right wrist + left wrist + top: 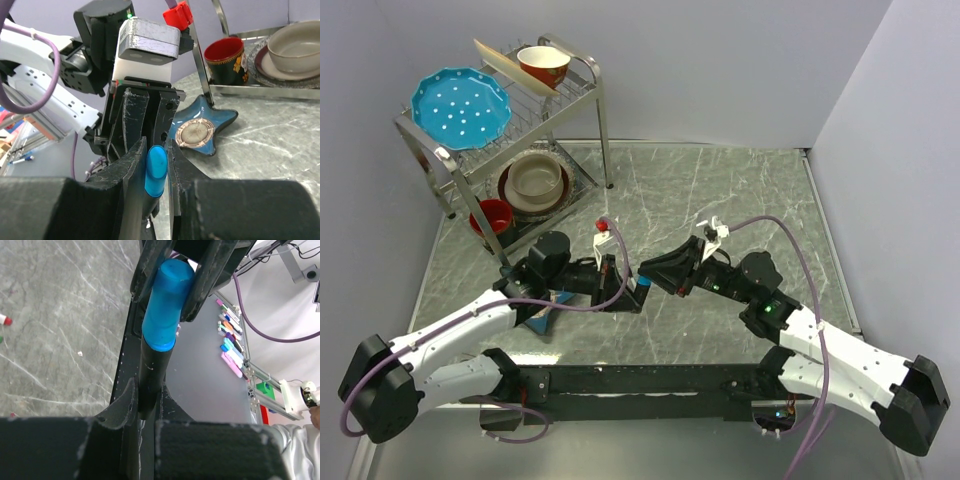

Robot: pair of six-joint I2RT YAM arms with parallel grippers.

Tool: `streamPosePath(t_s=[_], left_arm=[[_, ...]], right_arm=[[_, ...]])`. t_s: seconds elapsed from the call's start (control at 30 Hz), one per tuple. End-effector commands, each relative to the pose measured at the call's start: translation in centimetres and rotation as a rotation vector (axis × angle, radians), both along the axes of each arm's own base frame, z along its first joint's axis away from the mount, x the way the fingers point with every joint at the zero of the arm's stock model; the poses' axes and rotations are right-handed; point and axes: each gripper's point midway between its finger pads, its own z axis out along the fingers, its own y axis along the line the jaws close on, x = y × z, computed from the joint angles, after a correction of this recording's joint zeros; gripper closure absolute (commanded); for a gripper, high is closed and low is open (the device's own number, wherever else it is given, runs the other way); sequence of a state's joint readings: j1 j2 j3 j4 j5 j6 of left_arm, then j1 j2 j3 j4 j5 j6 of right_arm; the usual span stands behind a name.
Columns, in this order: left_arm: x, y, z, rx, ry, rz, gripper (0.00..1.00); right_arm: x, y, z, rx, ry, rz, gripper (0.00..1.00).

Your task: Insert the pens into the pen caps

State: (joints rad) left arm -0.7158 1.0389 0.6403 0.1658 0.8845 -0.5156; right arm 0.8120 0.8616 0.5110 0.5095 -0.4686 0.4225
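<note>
- The left gripper (147, 412) is clamping its two fingers almost fully together on the near end of a dark pen (151, 375), which is reaching out of its grip toward the right gripper.
- The right gripper (155, 172) is pinching narrowly from the opposite side, with a blue cap (166, 305) caught between its fingers.
- The blue cap is sitting over the far end of the dark pen, in line with the barrel. Its open rim is wrapping around the barrel, and the dark shaft is showing next to it.
- The two grippers are facing each other tip to tip, just apart, with the pen and cap bridging the gap between them.
- In the top view the pair is hanging above the grey marbled table (720, 200), near its middle and a little in front of the arm bases.
- A blue star-shaped dish (200, 130) is lying flat on the table under the left arm.
- A metal rack (590, 90) is standing at the far left corner of the table.
- On the rack's upper shelf a blue dotted plate (460, 105) is lying beside a red bowl (543, 65).
- On the lower shelf a beige bowl (537, 180) is resting on a dark plate, with a red mug (225, 60) just beside it.
</note>
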Motion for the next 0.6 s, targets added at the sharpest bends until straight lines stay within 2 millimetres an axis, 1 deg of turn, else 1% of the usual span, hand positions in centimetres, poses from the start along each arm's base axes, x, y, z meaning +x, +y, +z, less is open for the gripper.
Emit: streamPosePath(t_s=[0.0,0.07,0.1,0.17,0.3,0.37,0.4,0.47,0.57], left_arm=[[9.1,1.1,15.1,-0.368,-0.36,0.389,0.99],[9.3,1.3,15.3,-0.367,-0.362,0.392,0.99],[9.5,1.5,15.5,-0.368,-0.367,0.401,0.99],[9.9,1.5,15.5,-0.362,-0.368,0.409,0.99],[10.2,1.8,16.3,-0.366,-0.388,0.406,0.99],[10.6,2.3,16.7,-0.37,-0.394,0.42,0.99],[10.3,2.4,17.1,-0.384,-0.405,0.407,0.99],[10.5,2.3,17.1,-0.386,-0.401,0.4,0.99],[10.3,2.1,17.6,-0.405,-0.411,0.366,0.99]], right_arm=[[-13.2,-1.9,-12.0,-0.379,0.428,0.604,1.0],[-13.4,-1.9,-12.2,-0.379,0.447,0.606,1.0],[-13.6,-1.8,-11.7,-0.356,0.431,0.626,1.0],[-13.9,-1.9,-11.7,-0.353,0.443,0.637,1.0],[-14.3,-1.9,-12.2,-0.376,0.484,0.654,1.0],[-14.6,-1.8,-12.0,-0.369,0.481,0.67,1.0],[-14.7,-1.8,-11.8,-0.363,0.479,0.673,1.0],[-15.0,-1.8,-11.4,-0.357,0.475,0.695,1.0],[-15.4,-1.8,-11.4,-0.363,0.497,0.725,1.0]])
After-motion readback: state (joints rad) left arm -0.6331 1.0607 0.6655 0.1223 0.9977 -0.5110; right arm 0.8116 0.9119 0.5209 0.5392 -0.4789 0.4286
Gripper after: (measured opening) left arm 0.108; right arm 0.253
